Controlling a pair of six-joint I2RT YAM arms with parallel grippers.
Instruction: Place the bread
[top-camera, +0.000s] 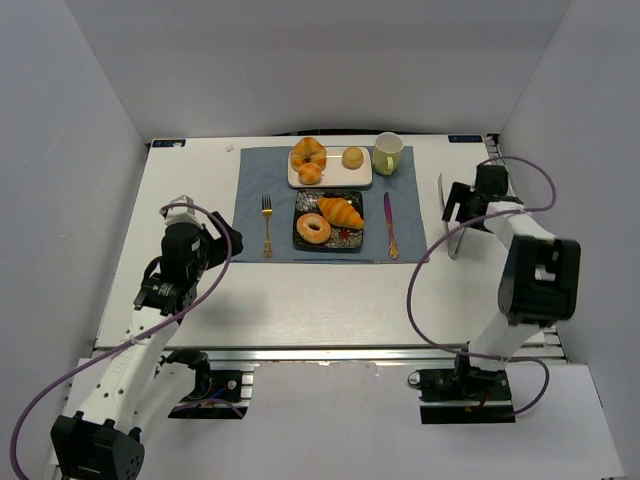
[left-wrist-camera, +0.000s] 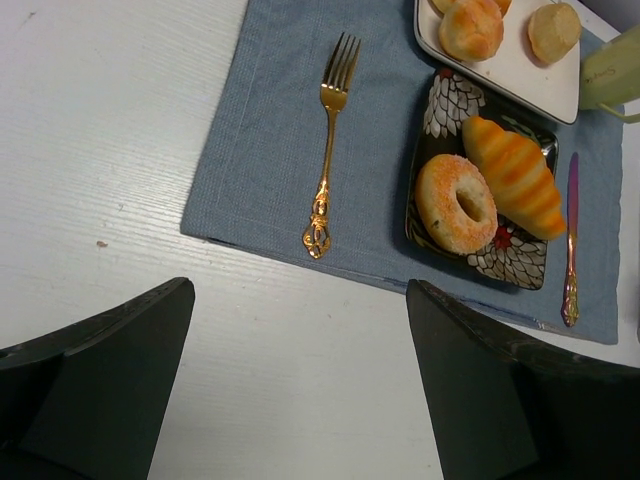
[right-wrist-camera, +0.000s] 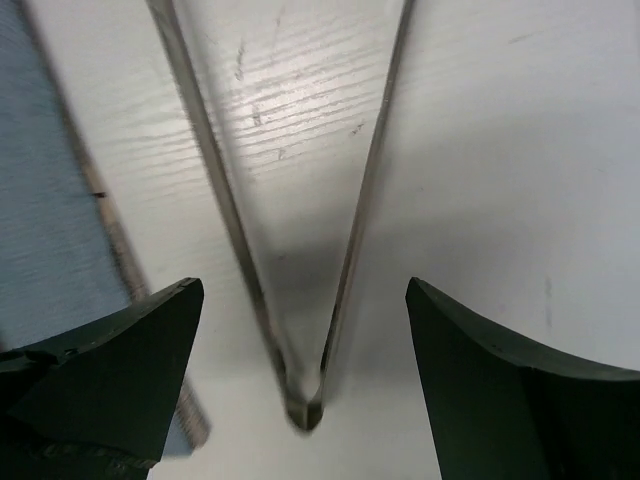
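A croissant (top-camera: 341, 211) and a sugared donut (top-camera: 314, 229) lie on a black patterned plate (top-camera: 352, 240) on a blue placemat (top-camera: 255, 175). Behind it, a white plate (top-camera: 330, 181) holds three bread rolls (top-camera: 308, 155). The left wrist view shows the donut (left-wrist-camera: 456, 203), croissant (left-wrist-camera: 515, 175) and white plate (left-wrist-camera: 520, 75). My left gripper (top-camera: 228, 240) (left-wrist-camera: 300, 300) is open and empty over bare table left of the mat. My right gripper (top-camera: 462, 205) (right-wrist-camera: 303, 290) is open, its fingers either side of metal tongs (right-wrist-camera: 305, 405) lying right of the mat (top-camera: 456, 243).
A gold fork (top-camera: 267, 225) (left-wrist-camera: 325, 150) lies on the mat left of the black plate, a knife (top-camera: 390, 225) (left-wrist-camera: 571, 240) on its right. A green mug (top-camera: 388, 153) stands at the mat's back right. White walls enclose the table.
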